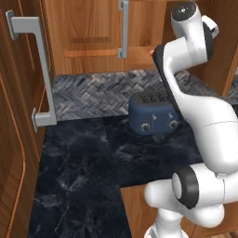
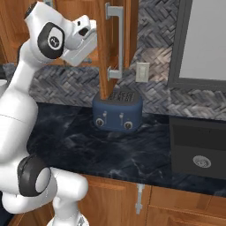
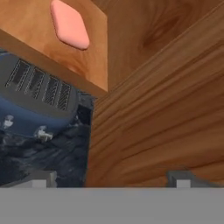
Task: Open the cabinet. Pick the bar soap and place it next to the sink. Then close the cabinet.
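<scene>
**Cabinet door open, soap in sight, reach not begun**

Step in hand, my read: door-opening part looks done, pick of bar soap (image 3: 69, 24) is next. Right door of cabinet (image 2: 115, 44) stands swung out toward the robot, edge-on in right base view w/ its grey bar handle (image 2: 115, 42) facing right; left door (image 1: 88, 32) seems shut in left base view. Soap lies flat on the cabinet shelf (image 3: 52, 57), near the shelf's front edge, untouched, nothing beside it. Blue toaster (image 2: 117, 111) sits on the bench (image 2: 88, 145) right below the shelf, against the backsplash. Sink (image 2: 198, 150) is far right of toaster, well apart.

Gripper (image 3: 111, 177) up by the open door, fingers spread wide, holding nothing; soap well apart from the tips.

Next move prob needs: hand to go in past the door edge, line fingers over the soap's short sides, come down w/o clipping shelf lip or door. Risk: thin bar may slide back on the shelf when pinched.
</scene>
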